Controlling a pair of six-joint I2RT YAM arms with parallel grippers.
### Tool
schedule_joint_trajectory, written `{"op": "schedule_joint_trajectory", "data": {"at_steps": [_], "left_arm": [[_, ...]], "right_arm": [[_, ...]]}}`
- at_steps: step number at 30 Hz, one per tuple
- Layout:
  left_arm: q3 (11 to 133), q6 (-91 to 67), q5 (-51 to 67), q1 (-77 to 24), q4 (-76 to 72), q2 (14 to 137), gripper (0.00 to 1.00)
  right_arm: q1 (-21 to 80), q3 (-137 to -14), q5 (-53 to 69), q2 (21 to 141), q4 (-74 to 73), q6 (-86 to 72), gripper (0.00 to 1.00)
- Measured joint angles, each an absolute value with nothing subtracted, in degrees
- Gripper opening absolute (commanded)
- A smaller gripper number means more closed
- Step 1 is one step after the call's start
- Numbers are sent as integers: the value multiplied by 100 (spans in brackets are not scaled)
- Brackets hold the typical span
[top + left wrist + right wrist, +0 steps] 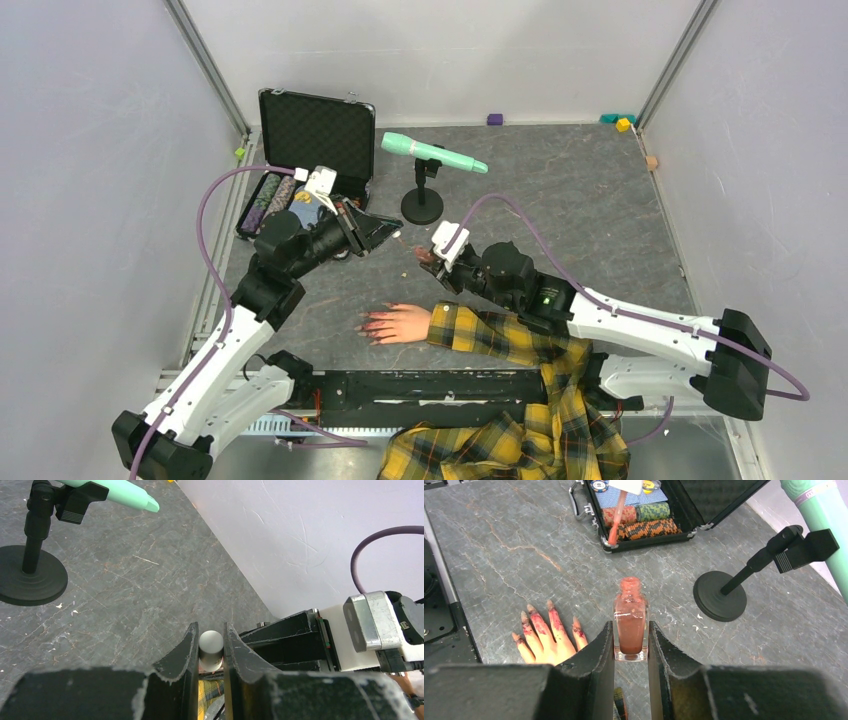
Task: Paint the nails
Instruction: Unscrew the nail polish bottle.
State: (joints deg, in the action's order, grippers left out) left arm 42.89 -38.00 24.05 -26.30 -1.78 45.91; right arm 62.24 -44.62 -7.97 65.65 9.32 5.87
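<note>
The pale mannequin hand (402, 322) lies flat near the front of the table in a yellow plaid sleeve (500, 338). Its nails (540, 614) and fingers are smeared red, pointing left in the top view. My right gripper (630, 641) is shut on the open brownish polish bottle (630, 625), held upright in the air behind the hand; it also shows in the top view (426, 257). My left gripper (210, 646) is shut on the white cap (210, 645). The cap's brush (616, 520) hangs above and beyond the bottle's mouth. The left gripper (393, 233) is up-left of the bottle.
A mint microphone (432, 152) on a black round-based stand (422, 210) is behind the grippers. An open black case (312, 135) with poker chips sits at the back left. Small coloured blocks (622, 123) lie by the back wall. The black front rail (420, 385) runs under the sleeve.
</note>
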Motion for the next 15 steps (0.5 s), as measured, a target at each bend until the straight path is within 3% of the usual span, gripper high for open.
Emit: {"op": "schedule_joint_trajectory", "data": {"at_steps": [15], "left_arm": [[4289,-3800,2410,-2630,-169,4637,2]], "right_arm": [[6250,-4606,-473,6689,972,567,0]]}}
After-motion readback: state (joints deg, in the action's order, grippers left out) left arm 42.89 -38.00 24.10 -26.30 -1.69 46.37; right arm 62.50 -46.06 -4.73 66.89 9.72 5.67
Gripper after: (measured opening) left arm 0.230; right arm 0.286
